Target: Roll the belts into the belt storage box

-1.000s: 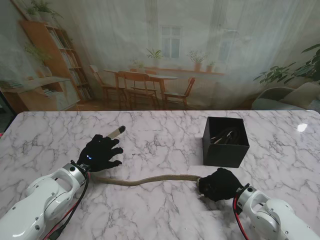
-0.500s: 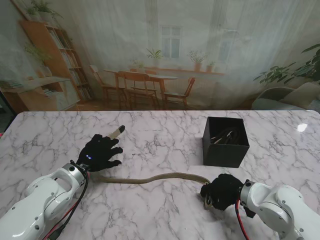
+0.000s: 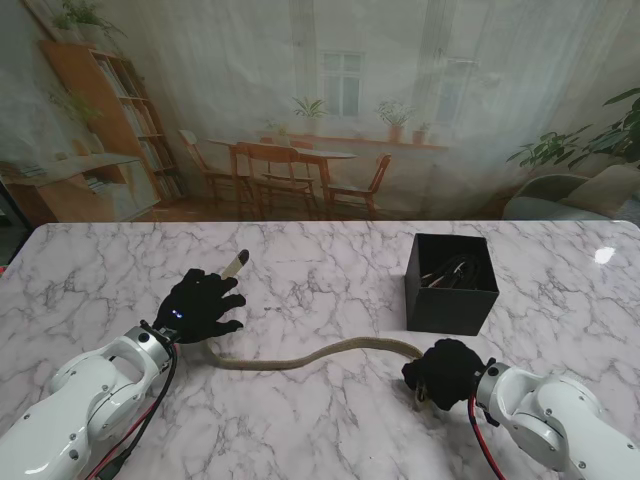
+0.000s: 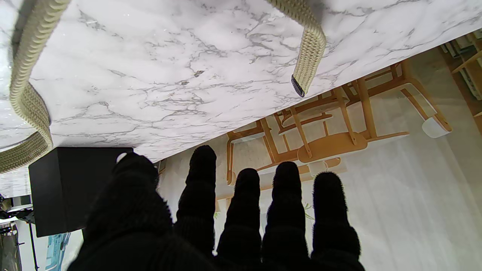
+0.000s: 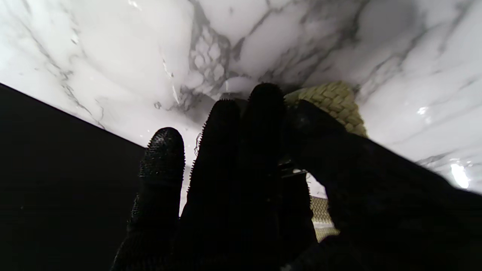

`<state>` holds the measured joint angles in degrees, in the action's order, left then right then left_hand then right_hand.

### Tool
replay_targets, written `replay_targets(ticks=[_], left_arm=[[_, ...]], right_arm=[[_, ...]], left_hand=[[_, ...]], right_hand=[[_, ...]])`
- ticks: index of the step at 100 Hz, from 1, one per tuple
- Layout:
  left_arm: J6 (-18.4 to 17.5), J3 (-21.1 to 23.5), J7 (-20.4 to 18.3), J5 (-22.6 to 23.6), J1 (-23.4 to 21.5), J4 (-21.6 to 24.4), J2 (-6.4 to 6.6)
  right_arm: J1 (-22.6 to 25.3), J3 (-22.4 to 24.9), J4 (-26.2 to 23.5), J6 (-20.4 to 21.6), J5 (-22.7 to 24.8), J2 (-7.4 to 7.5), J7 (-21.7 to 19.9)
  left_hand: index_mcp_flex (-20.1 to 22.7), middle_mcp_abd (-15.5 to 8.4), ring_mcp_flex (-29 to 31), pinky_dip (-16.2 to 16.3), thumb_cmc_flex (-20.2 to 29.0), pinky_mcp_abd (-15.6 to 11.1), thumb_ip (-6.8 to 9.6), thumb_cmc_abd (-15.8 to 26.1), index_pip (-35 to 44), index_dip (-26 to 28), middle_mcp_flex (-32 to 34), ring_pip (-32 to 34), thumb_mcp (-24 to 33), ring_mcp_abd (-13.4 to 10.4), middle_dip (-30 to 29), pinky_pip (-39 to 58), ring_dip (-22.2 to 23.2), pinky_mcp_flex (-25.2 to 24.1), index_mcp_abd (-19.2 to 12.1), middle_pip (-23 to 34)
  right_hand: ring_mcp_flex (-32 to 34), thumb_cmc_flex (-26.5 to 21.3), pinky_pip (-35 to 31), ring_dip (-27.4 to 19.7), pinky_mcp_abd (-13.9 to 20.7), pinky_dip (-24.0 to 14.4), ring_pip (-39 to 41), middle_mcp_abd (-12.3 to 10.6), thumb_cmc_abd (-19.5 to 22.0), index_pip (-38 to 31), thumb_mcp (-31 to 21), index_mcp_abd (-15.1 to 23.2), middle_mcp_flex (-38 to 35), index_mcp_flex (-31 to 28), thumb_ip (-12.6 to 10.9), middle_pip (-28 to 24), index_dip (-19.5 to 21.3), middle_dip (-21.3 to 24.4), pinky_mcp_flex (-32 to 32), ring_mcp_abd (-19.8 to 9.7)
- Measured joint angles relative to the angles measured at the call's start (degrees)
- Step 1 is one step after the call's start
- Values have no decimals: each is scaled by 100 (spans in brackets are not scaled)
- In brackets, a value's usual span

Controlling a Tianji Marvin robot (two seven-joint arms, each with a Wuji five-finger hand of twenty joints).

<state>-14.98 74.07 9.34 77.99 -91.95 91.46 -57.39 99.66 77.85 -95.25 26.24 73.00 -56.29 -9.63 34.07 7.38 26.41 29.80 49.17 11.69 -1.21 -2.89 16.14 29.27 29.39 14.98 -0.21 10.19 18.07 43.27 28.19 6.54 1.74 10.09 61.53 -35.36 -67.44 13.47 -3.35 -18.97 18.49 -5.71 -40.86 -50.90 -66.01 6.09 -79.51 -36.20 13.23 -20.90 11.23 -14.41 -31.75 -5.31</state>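
Observation:
A tan woven belt (image 3: 300, 358) lies across the marble table between my two hands. Its free tip (image 3: 237, 263) pokes out beyond my left hand (image 3: 200, 307), which is held above the strap with fingers spread, holding nothing. In the left wrist view the belt tip (image 4: 307, 56) and a curve of belt (image 4: 26, 98) lie on the table past the straight fingers (image 4: 244, 210). My right hand (image 3: 445, 372) is shut on the belt's other end, just nearer to me than the black storage box (image 3: 452, 283). In the right wrist view the fingers (image 5: 241, 150) curl over the woven belt (image 5: 331, 101).
The black box (image 4: 71, 184) is open-topped with dark belts inside, and its side wall (image 5: 56, 169) fills one side of the right wrist view. The table's far edge runs in front of a printed room backdrop. A bright reflection (image 3: 603, 255) lies at the far right.
My right hand has turned and shifted with the belt end. The strap now arches towards the box. My left hand has stayed put.

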Motion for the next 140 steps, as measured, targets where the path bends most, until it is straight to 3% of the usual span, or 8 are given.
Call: replay_targets(ticks=[17,33,50,66,76,94,121,140], left_arm=[[-1,-5,-3,-19,4,-6,-2],[-2,-7,-3,-30,7,-13,-3],[-2,-7,-2,-32,7,-13,-5],[-4,-6,-2,-37,7,-13,-6],[-6,-6,-2,-41,7,-13,-6],[-7,-8,-10,-43,8,-14,-7],[-8,-27,-20,-47,12,-14,-7],[-13,-41,-31,-54,20,-15,-7]], right_arm=[[-19,-64,150,-152,30,-19,354],[-5,-74,142,-312,72,-29,333],[6,-80,143,-315,120,-31,378],[6,-87,164,-314,-41,-37,341],[0,-101,199,-315,-242,-46,303],[-33,-168,295,-423,-512,-77,408],[-123,-253,528,-405,-579,-122,883],[-200,-336,758,-331,-479,-125,1380]], left_hand=[[0,0,0,0,0,0,0,0,0,0,0,0,0,0,1,0,0,0,1,0],[0,1,0,0,0,0,0,0,0,0,0,0,0,0,1,0,0,0,5,0],[0,1,0,0,0,0,0,0,0,0,0,0,0,1,1,0,0,0,11,0],[0,1,0,0,0,0,0,0,0,0,0,0,0,1,1,0,0,0,14,0],[0,1,0,0,0,0,0,0,0,0,0,0,0,1,1,0,0,0,14,0],[0,1,0,0,0,0,0,0,0,0,0,0,0,1,1,0,0,0,14,0],[0,1,0,0,0,1,0,0,0,0,0,0,0,1,1,0,0,-1,14,0],[0,1,0,0,0,1,0,0,0,0,0,0,0,1,1,0,0,-1,15,0]], right_hand=[[105,33,-3,804,-1028,-346,283,431,40,-127,462,801,406,-335,120,-510,36,-646,389,633],[-464,108,131,1178,-1567,-692,276,1019,49,-123,590,1404,2295,-414,111,-485,153,-926,686,857],[-1367,181,481,962,-1875,-754,125,1368,34,-119,590,1460,4183,-506,105,-137,20,-76,794,848],[-1963,333,848,448,-1973,-664,-326,1442,-78,-119,597,1363,4997,-723,111,590,-74,353,1020,1007],[-2049,398,1045,287,-2038,-499,-417,1514,-80,-214,544,1126,4895,-733,111,739,-75,460,1154,1074],[-1760,476,1121,189,-2088,-348,-493,1437,-68,-560,592,551,2985,-795,131,819,-75,552,1219,1020],[-975,704,789,434,-1938,-328,-219,1049,103,-951,919,399,1414,-534,243,-1094,258,-849,775,847],[5,840,421,969,-1848,-401,392,892,639,1534,830,474,325,887,-227,-1340,352,-925,382,753]])
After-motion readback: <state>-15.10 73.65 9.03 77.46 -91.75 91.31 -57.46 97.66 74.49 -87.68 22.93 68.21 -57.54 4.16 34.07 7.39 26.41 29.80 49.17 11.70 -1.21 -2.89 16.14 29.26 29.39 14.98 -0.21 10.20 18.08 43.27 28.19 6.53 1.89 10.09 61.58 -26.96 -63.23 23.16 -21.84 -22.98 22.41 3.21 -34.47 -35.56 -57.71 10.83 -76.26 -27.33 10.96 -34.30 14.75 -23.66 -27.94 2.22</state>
